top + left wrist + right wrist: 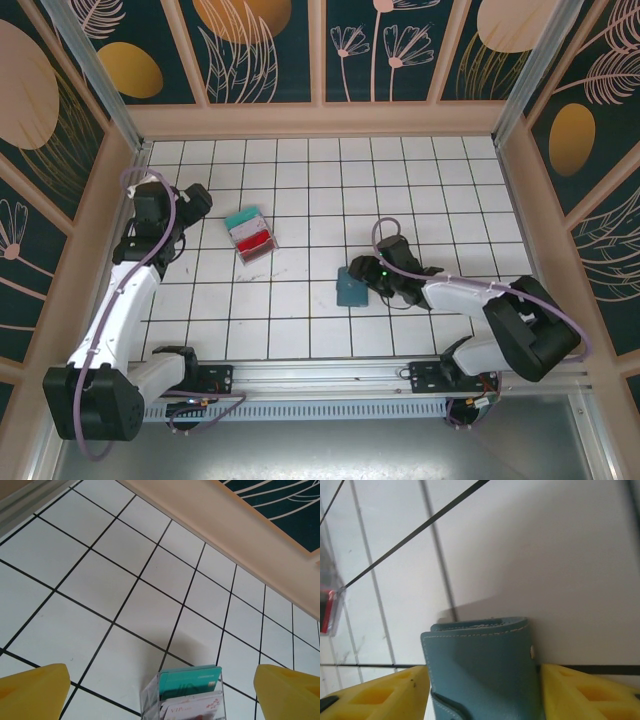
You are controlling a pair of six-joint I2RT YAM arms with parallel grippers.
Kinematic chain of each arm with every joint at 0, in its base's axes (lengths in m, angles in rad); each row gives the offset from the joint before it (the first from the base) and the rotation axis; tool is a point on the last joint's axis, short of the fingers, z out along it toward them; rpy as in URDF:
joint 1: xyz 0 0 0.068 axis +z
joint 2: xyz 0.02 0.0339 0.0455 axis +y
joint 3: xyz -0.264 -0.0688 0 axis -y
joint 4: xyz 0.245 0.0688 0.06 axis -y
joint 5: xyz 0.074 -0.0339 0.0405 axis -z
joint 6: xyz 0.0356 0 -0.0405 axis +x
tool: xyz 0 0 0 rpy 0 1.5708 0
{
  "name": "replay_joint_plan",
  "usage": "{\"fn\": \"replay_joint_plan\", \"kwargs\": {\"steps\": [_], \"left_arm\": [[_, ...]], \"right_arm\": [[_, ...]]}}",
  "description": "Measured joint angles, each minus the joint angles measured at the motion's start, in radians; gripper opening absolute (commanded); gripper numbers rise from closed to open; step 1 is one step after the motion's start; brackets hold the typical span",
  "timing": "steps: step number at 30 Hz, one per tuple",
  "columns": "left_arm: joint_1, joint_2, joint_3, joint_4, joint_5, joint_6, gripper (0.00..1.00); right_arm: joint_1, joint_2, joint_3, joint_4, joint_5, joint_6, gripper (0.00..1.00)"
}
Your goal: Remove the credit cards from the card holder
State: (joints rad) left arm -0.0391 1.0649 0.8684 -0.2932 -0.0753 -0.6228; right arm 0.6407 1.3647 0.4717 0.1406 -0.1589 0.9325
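Observation:
The card holder is a closed teal-blue wallet lying on the tiles right of centre. My right gripper reaches it from the right. In the right wrist view the card holder spans the whole gap, and both yellow fingers are at its edges. The credit cards, teal, white and red, stand in a clear tiered stand at left centre. My left gripper is open just left of them. In the left wrist view the teal card sits low between the widely spread fingertips.
Wooden walls close off the tiled floor at the back and sides. A metal rail with the arm bases runs along the near edge. Bare tiles lie between the card stand and the wallet.

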Motion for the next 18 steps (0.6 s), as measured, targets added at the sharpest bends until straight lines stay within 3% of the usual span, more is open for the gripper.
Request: {"fn": "replay_joint_plan", "kwargs": {"steps": [4,12,18], "left_arm": [[0.000,-0.026,-0.003,-0.019,0.020,0.000,0.94],[-0.008,-0.069,-0.037,-0.037,0.071,-0.003,0.81],[-0.100,-0.065,-0.037,-0.080,0.066,0.000,0.77]], "right_arm": [[0.015,-0.017,0.016,-0.035,0.002,0.010,0.66],[0.043,-0.080,-0.032,-0.070,-0.011,0.014,0.62],[0.105,-0.022,-0.023,-0.034,-0.029,0.018,0.59]]}}
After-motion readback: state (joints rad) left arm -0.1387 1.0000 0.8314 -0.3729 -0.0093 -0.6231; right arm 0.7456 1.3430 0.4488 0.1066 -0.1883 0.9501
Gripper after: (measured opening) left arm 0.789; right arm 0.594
